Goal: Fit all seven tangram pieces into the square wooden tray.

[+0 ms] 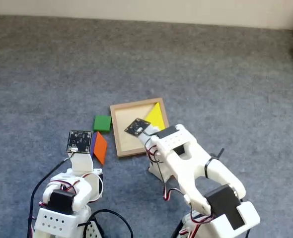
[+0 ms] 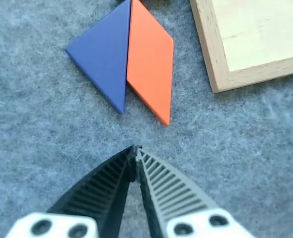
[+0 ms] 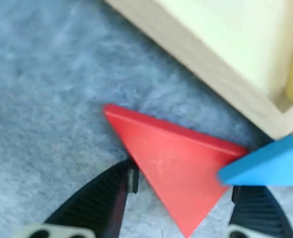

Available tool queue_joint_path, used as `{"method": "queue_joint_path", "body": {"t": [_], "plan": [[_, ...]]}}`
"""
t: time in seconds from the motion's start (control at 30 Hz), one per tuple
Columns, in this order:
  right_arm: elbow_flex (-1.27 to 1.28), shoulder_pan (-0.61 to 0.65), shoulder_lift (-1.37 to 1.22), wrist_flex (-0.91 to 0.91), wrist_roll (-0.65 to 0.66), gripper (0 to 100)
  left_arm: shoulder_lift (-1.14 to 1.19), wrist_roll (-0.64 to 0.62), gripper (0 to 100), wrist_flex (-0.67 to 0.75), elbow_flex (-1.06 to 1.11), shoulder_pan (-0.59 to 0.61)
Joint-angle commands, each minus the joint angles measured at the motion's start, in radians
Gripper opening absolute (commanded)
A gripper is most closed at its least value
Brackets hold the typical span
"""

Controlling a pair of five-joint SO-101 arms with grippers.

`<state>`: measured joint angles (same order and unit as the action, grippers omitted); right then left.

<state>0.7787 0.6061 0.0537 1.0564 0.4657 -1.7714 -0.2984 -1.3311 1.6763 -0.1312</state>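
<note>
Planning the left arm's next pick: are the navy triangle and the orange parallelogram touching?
Touching. The left wrist view shows the navy triangle and orange parallelogram lying edge to edge, no gap.

A square, light wooden tray [image 1: 115,130] with a raised rim lies flat on the grey carpet just below the middle of the high view, turned slightly askew. Inside it a yellow triangle [image 1: 156,117] lies flat in the upper right corner. A green square [image 1: 102,123] lies just left of the tray. Below it, an orange parallelogram [image 1: 101,147] and a dark blue triangle [image 2: 104,52] lie flat, edge to edge, near the tray's lower left corner. A red triangle [image 3: 174,163] lies flat on the carpet just outside a tray corner, and a light blue piece [image 3: 265,163] points its tip onto one of the red triangle's corners.
</note>
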Motion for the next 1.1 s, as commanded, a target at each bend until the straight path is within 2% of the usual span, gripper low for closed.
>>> {"method": "queue_joint_path", "body": {"t": [0.0,0.23,0.67,0.93,1.07], "plan": [[-0.039,0.045,-0.008,-0.033,0.040,26.4,-0.042,0.002,1,-0.005,0.021,0.008],[-0.028,0.045,-0.002,-0.025,0.041,15.8,-0.042,0.002,1,-0.005,0.021,0.008],[-0.030,0.042,-0.001,0.008,0.041,9.1,-0.042,0.002,1,-0.005,0.021,0.008],[-0.028,-0.021,0.001,0.031,0.044,7.6,-0.042,0.002,1,-0.005,0.021,0.008],[-0.013,-0.021,0.039,0.088,0.101,5.8,-0.042,0.002,1,-0.005,0.021,0.008]]}}
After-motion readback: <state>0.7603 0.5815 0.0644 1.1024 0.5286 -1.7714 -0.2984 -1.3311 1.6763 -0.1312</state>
